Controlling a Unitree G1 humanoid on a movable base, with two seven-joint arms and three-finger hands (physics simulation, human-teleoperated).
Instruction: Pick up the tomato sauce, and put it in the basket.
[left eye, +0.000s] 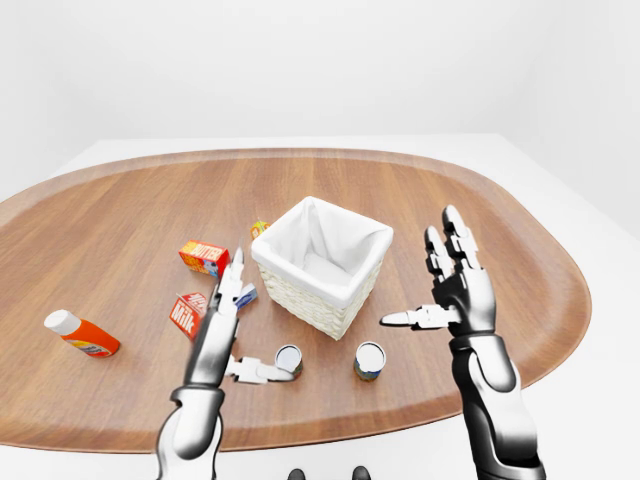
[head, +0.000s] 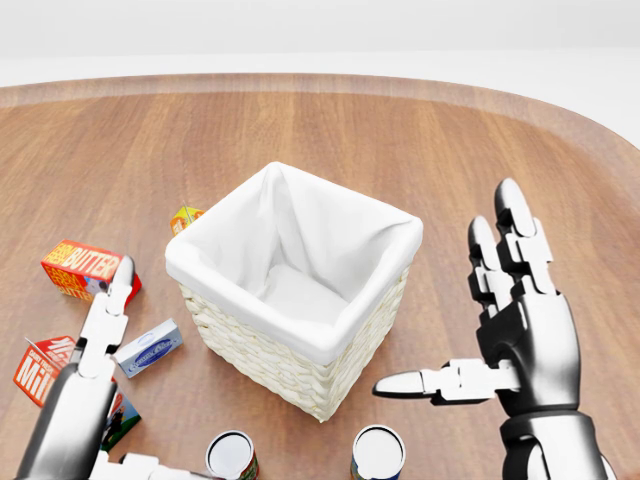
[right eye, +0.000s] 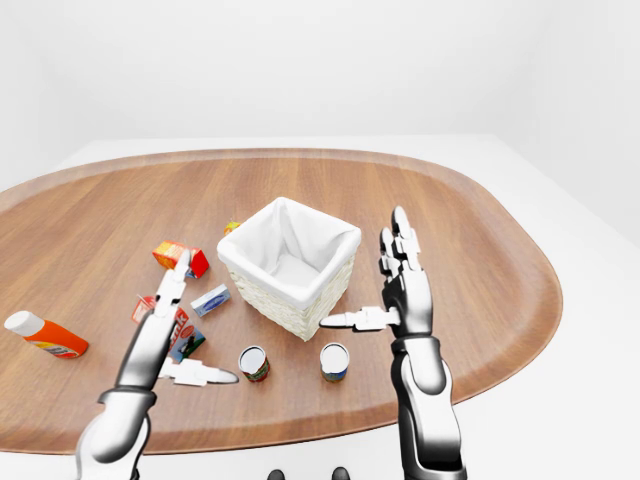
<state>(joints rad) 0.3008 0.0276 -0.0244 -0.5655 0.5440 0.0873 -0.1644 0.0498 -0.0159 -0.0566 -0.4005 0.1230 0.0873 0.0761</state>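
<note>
Two small cans stand on the wooden table below the basket in the left-eye view. The left can has a red and green label and looks like the tomato sauce. The right can has a blue and yellow label. The white-lined wicker basket stands in the middle and looks empty. My left hand is open, its thumb tip next to the left can and its fingers pointing up. My right hand is open, raised to the right of the basket and holding nothing.
A butter box, a milk carton and a small blue box lie left of the basket. An orange bottle with a white cap lies at the far left. A small yellow item sits beyond the basket.
</note>
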